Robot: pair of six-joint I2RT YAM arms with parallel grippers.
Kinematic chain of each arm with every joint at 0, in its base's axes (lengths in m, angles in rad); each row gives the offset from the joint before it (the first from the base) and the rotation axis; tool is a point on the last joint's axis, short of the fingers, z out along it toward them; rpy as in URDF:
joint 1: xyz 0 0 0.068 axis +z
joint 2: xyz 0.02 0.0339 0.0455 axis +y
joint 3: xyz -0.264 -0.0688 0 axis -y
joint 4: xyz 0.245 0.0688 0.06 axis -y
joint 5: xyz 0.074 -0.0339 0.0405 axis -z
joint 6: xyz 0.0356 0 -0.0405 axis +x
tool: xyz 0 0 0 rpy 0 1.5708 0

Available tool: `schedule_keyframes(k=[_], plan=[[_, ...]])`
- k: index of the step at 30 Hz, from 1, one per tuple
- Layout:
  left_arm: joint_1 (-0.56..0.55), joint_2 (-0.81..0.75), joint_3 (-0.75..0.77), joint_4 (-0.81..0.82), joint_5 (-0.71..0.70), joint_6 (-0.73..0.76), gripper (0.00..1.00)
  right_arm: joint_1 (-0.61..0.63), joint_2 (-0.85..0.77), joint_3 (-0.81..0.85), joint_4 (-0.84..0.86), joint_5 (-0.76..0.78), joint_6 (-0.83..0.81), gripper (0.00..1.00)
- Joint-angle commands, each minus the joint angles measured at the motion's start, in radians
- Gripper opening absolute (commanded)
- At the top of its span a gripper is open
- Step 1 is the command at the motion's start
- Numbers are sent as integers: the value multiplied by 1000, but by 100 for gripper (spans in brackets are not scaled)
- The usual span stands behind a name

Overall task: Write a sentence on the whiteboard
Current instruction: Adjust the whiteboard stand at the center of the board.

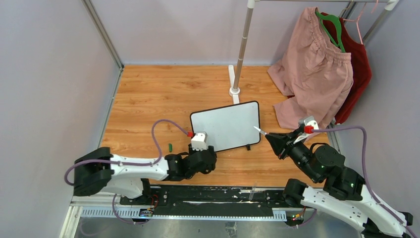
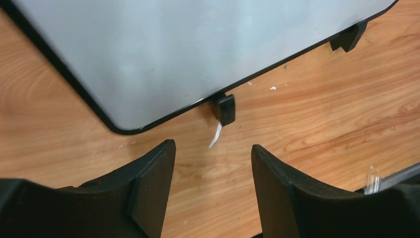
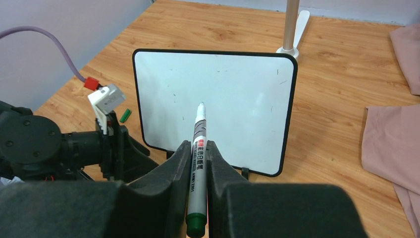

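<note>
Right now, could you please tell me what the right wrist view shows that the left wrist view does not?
Only the right wrist: the right gripper shut on the marker, the whole whiteboard, unwritten, a small green piece, pink cloth. Only the left wrist: a white scrap by the board's foot, ahead of the open left gripper. Both: the whiteboard on the wooden table.

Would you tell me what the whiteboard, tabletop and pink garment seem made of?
The whiteboard: smooth, faintly glossy white panel, probably coated board, in a black plastic-looking frame. The tabletop: wood or wood-look laminate; grain lines, satin sheen. The pink garment: soft matte fabric; it drapes in folds.
</note>
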Motion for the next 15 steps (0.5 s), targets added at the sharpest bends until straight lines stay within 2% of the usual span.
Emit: schedule_keyframes(k=[1,4,6,8,12,15], plan=[[-19,-189,-60,-125,-29,-2,65,6,-11,37,-9,-20,-8,0],[-20,-374,-69,-179,0,120,68,6,-2,48,-5,-47,-30,0],[-18,-520,-34,-209,-3,273,71,6,6,53,2,-77,-47,0],[-17,-595,47,-251,-39,436,75,6,17,56,10,-102,-61,0],[67,-567,281,-346,-33,730,78,6,27,51,27,-126,-78,0],[253,-449,480,-435,151,826,80,6,34,38,52,-143,-83,0]])
